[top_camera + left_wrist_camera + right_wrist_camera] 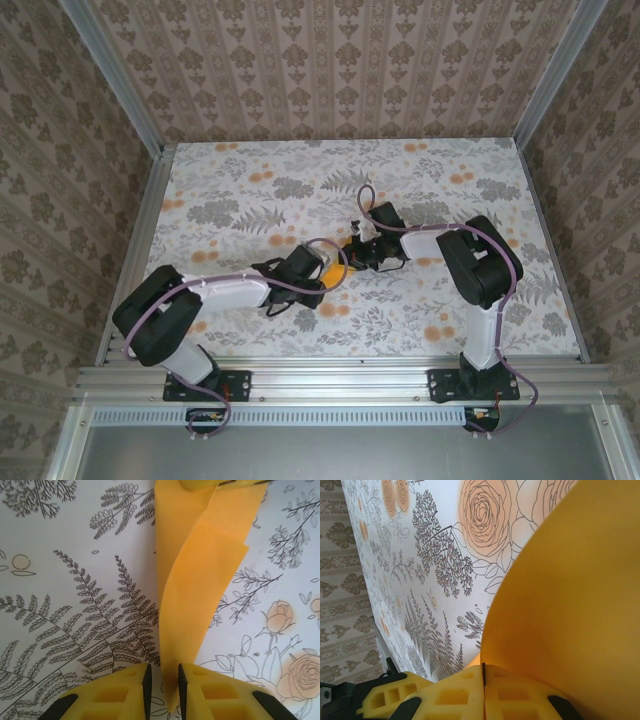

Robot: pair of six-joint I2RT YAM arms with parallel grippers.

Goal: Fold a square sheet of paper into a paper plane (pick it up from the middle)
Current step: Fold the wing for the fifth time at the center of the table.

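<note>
Partly folded square sheet of paper (200, 580) is being held over the middle of the table (450, 190): right gripper (483, 672) is clamping 1 end, left gripper (164, 682) is straddling the other, jaws barely apart, grip unclear, likely tensioning for creasing.

From above, the orange paper (351, 246) is a small patch between the two wrists, mostly covered by them, its outline too small to make out. In the right wrist view it is a close, blurred mass cut by the top and right edges, its gripped edge hidden inside the pressed-together fingers of the right gripper (483, 669), themselves cropped below. In the left wrist view the paper runs off the top edge, and its lower end narrows to a visible tip between the fingers of the left gripper (163, 676), also cropped below
</note>
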